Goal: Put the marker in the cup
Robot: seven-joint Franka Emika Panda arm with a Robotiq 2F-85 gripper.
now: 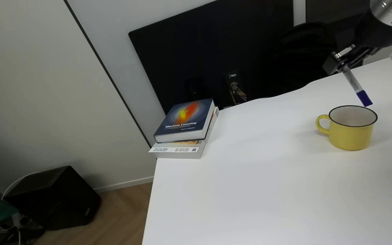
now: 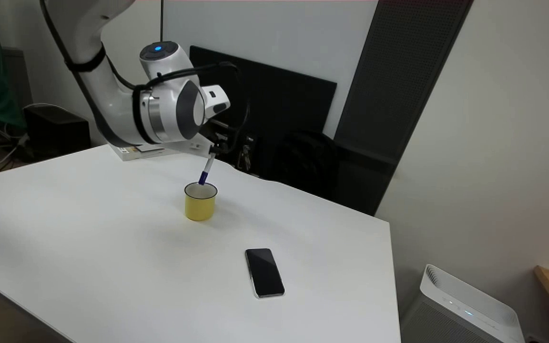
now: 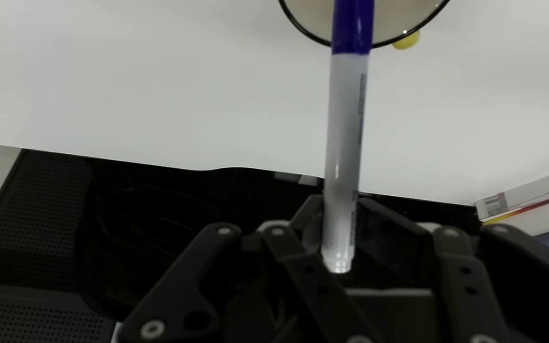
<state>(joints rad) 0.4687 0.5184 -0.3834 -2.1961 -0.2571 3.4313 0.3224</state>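
Clamps marker (image 3: 344,133) near its tail between fingers (image 3: 393,233) of gripper (image 3: 340,212); holds it tilted, with blue cap (image 3: 352,26) down, close to rim (image 1: 352,126) of yellow cup (image 1: 350,137) standing on white table (image 1: 250,190).

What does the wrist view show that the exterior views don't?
Only the wrist view clearly shows the tail of the indigo-capped white marker in the black tool. Only the exterior views show a black box on the floor and the squat yellow mug down to its base. Both share the marker, mug rim, white table and books.
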